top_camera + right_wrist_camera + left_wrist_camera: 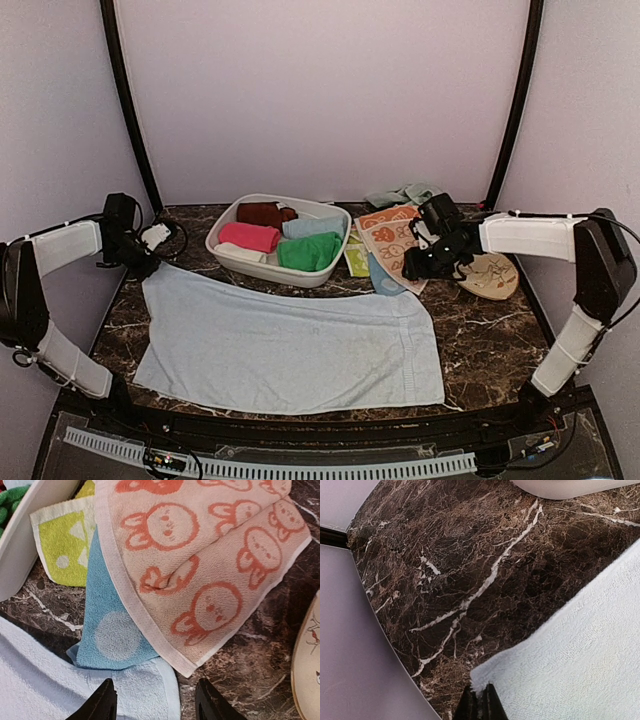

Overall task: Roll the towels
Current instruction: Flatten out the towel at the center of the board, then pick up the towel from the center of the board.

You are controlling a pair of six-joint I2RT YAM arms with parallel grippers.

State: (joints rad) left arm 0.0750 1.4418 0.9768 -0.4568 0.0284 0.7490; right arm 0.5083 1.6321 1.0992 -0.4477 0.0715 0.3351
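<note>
A large pale blue towel (290, 345) lies spread flat across the middle of the table. My left gripper (143, 262) is shut on its far left corner (479, 677), pinching the cloth between the black fingertips. My right gripper (415, 268) stands open just over the towel's far right corner (150, 690), with nothing between its fingers. Beyond that corner lie a peach towel printed with rabbits (200, 570), a darker blue towel with a pale dot (112, 630) and a green-and-white one (62, 545). Rolled towels in red, pink, green and blue fill the white basin (232, 258).
A round tan disc (492, 277) lies on the marble just right of my right gripper. A crumpled pale green cloth (405, 193) sits at the back right. Walls enclose the table on three sides.
</note>
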